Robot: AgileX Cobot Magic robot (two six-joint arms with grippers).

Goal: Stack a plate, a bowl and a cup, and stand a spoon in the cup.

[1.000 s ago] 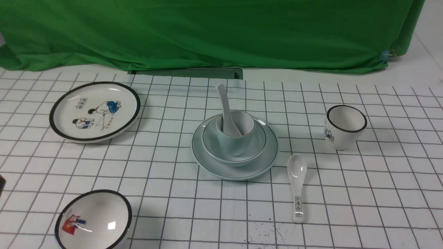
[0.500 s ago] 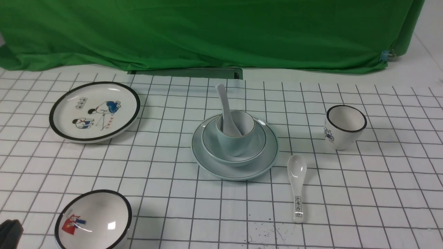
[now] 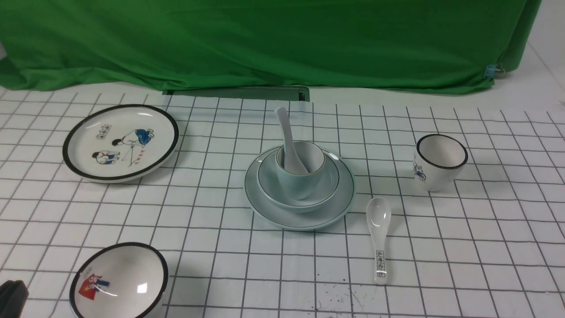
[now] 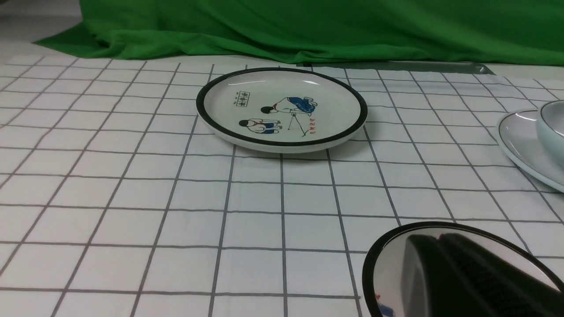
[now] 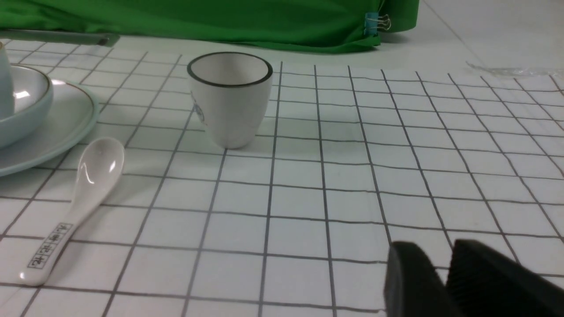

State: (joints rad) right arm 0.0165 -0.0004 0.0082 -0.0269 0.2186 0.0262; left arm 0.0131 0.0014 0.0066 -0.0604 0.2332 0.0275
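Although the stack looks finished, some risks are left. At the near left corner of the table (image 3: 247, 274), the left hand (image 4: 476, 273) is pressed together and empty, well above the table by the picture bowl (image 3: 118, 280); if it drops or swings, it may knock this bowl. Near the right near edge, the right hand (image 5: 445, 281) hangs well above the cloth with its fingers slightly apart, holding nothing. The marked spoon (image 3: 379, 236) lies flat a little farther in, right of the middle, just beside the plate (image 3: 265, 207); a careless sweep of the right arm could push it against the plate.

At the middle of the table the plate carries the bowl (image 3: 269, 185), the cup (image 3: 298, 183) stands in the bowl, and the spoon (image 3: 289, 141) stands in the cup, its handle leaning to the far left. I judge this leaning spoon the weak point: a bump could tip it out.

Farther back, the picture cup (image 3: 439, 161) stands toward the right edge and the picture plate (image 3: 121, 141) toward the left edge, both well apart from the stack.
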